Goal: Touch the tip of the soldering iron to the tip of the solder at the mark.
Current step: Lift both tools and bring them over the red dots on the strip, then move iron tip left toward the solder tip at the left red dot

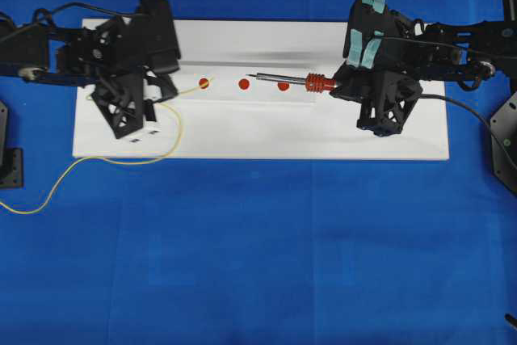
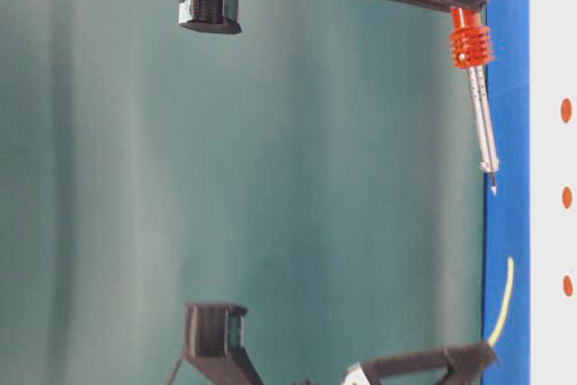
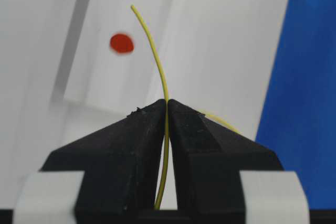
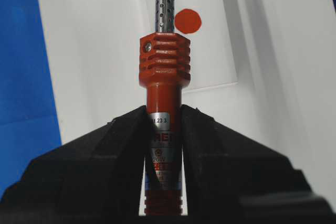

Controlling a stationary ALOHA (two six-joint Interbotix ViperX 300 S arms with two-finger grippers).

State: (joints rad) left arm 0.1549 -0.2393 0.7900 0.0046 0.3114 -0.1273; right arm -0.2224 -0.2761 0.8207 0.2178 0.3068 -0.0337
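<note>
Left gripper (image 3: 167,109) pinching solder (image 3: 152,45), right gripper (image 4: 164,116) clamping soldering iron (image 4: 164,66), tips apart

A red-orange ribbed soldering iron (image 1: 317,83) with silver shaft, yellow solder (image 1: 174,123), three red dots (image 1: 244,84) on a white board (image 1: 258,131), blue tabletop (image 1: 266,248).
</note>
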